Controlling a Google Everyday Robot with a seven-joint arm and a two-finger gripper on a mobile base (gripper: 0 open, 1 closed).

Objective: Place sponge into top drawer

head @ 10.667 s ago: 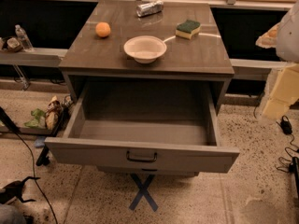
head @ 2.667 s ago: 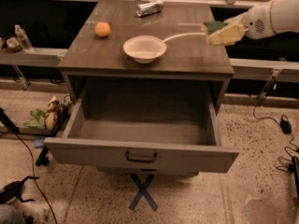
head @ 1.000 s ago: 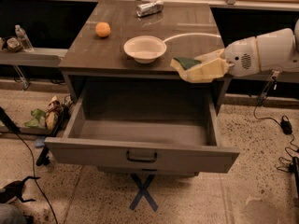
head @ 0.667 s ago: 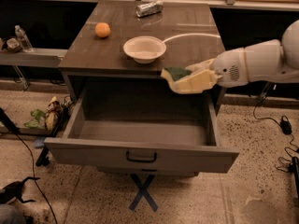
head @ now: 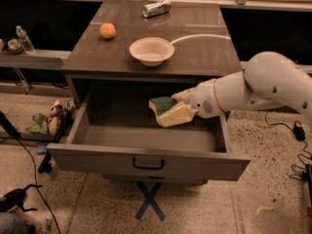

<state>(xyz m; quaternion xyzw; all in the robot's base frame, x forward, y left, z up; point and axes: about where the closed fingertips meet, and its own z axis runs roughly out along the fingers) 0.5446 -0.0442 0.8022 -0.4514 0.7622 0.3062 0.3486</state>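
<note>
Nearest, past the blue tape cross [head: 149,201] on the floor: top drawer [head: 97,156] pulled wide open, flat front and bar handle facing out, nothing lying inside yet. Over its right half now, the gripper [head: 171,110], clamped on the sponge [head: 162,104], green face up. Swung down off the desk [head: 204,57] within the last second and cleared the front edge — now below that edge, above the drawer floor, seemingly not touching it. Carrying looks all but done; only lowering and letting go left, by this reckoning. Plenty of room to the left and forward inside the drawer — tighter on the right, with the arm close over the right wall and the desk edge just above and behind. Farther back, unmoved: white bowl [head: 151,50], orange ball [head: 107,30], silver can [head: 157,8] at the rear.
</note>
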